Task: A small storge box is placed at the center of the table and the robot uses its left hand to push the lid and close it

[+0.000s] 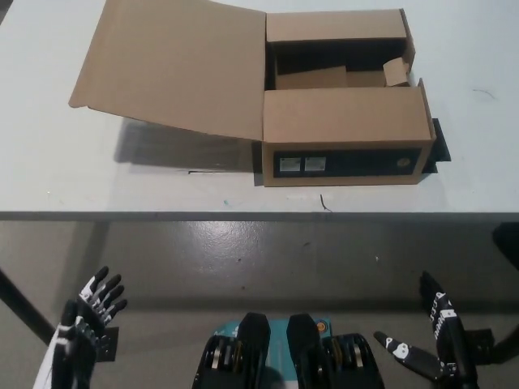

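Box: long axis ran left-right, labelled front toward robot.
Lid: lay open, leftward.
Left hand: spread, empty.
Right hand: spread, empty.

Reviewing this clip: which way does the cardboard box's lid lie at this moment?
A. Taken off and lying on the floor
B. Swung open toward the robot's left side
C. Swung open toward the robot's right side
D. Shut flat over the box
B: the lid spreads out from the left side of the box, whose inside shows, while the left hand is low, short of the table.
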You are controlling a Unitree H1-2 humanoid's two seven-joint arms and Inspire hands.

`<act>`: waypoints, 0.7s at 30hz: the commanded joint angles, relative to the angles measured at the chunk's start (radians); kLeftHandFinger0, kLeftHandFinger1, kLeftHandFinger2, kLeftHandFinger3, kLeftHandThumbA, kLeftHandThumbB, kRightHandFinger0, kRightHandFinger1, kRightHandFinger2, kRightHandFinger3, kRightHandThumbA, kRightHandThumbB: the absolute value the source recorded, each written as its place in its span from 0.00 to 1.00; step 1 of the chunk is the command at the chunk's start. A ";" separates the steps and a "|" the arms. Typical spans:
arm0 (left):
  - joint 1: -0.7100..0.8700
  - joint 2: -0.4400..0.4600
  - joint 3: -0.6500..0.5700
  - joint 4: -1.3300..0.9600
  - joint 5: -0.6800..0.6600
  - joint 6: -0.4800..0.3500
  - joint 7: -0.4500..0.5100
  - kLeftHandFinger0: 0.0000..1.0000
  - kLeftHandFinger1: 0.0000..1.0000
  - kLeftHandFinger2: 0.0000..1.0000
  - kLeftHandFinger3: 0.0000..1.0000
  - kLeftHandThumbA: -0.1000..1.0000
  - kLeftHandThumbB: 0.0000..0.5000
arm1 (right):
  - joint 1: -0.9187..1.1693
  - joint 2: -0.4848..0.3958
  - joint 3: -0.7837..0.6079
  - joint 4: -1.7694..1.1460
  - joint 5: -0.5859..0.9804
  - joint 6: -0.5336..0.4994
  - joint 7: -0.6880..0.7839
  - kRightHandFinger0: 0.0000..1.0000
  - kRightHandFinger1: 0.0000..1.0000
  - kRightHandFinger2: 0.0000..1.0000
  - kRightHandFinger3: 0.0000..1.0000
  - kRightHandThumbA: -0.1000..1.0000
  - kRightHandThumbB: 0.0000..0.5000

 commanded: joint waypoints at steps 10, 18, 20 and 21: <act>-0.135 0.063 0.027 -0.221 -0.557 0.162 -0.083 1.00 1.00 1.00 1.00 1.00 0.48 | -0.018 0.000 -0.024 -0.016 0.029 -0.083 0.005 1.00 1.00 1.00 1.00 1.00 0.66; -0.275 0.030 0.040 -0.119 -0.563 0.263 -0.034 1.00 1.00 1.00 1.00 1.00 0.48 | -0.005 0.012 -0.024 -0.019 0.027 -0.083 -0.003 1.00 1.00 1.00 1.00 1.00 0.67; -0.309 0.020 0.039 -0.076 -0.580 0.276 -0.050 1.00 1.00 1.00 1.00 1.00 0.47 | -0.002 0.008 -0.020 -0.024 0.019 -0.083 -0.007 1.00 1.00 1.00 1.00 1.00 0.68; -0.322 0.018 0.039 -0.058 -0.579 0.277 -0.057 1.00 1.00 1.00 1.00 1.00 0.49 | -0.002 0.008 -0.020 -0.025 0.019 -0.083 -0.006 1.00 1.00 1.00 1.00 1.00 0.66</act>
